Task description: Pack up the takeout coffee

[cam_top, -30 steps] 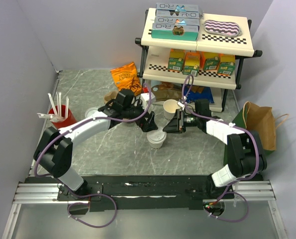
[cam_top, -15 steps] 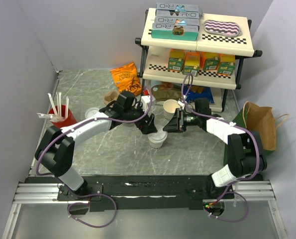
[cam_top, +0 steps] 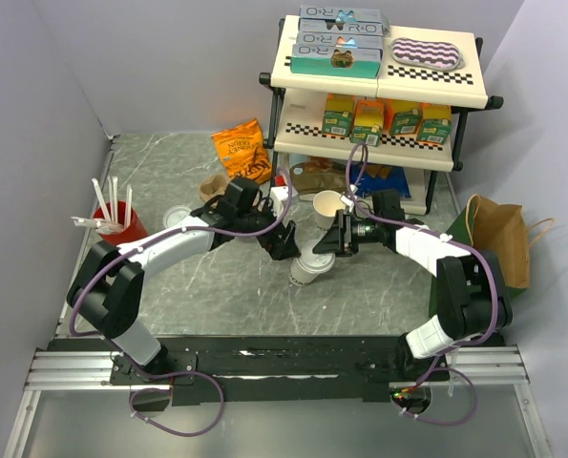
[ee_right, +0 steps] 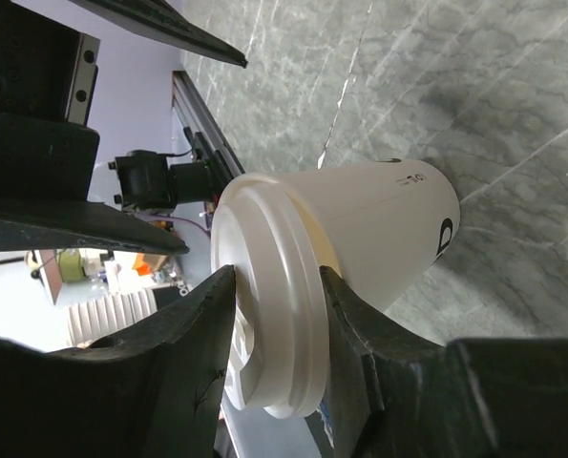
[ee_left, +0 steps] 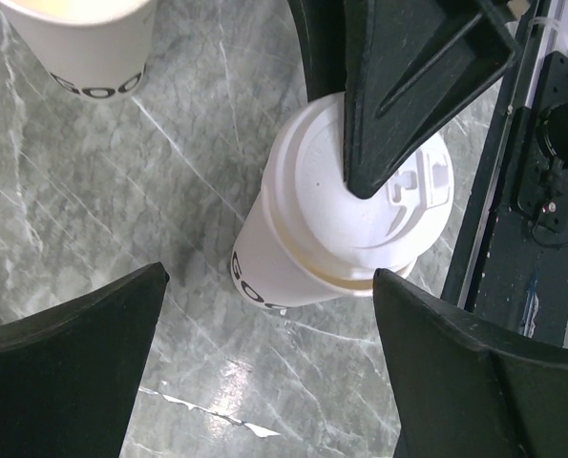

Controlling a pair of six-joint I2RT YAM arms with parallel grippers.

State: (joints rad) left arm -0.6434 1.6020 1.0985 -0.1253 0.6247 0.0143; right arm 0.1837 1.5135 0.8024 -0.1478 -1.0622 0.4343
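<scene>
- The takeout coffee (cam_top: pixel 307 269) stands on the counter (cam_top: pixel 236 296) in the middle of the scene, between the two arms and just near of a second, open cup (cam_top: pixel 327 207).
- Its white sip lid (ee_left: pixel 303 191) is already on. From above the cup seems to lean a little, lid toward the right.
- The right tool (ee_right: pixel 279 279) is about half open, one finger over the lid's top and the other beside its rim. It appears to hold the cup there, though how firmly I cannot tell.
- The left tool (ee_left: pixel 269 279) is spread wide, one finger either side of the cup and clear of it. It holds nothing.
- Step in hand, as I judge it: the lidding is finishing, with the lid being seated or checked, and the packing itself is not yet begun.
- The next move calls for a secure hold lower on the cup's wall rather than on the lid alone, which could pop off under load.
- The cup should then be set upright, lifted clear of the open cup on its far side, and carried level toward a container. That is perhaps the brown paper bag (cam_top: pixel 501 243) at the far right.
</scene>
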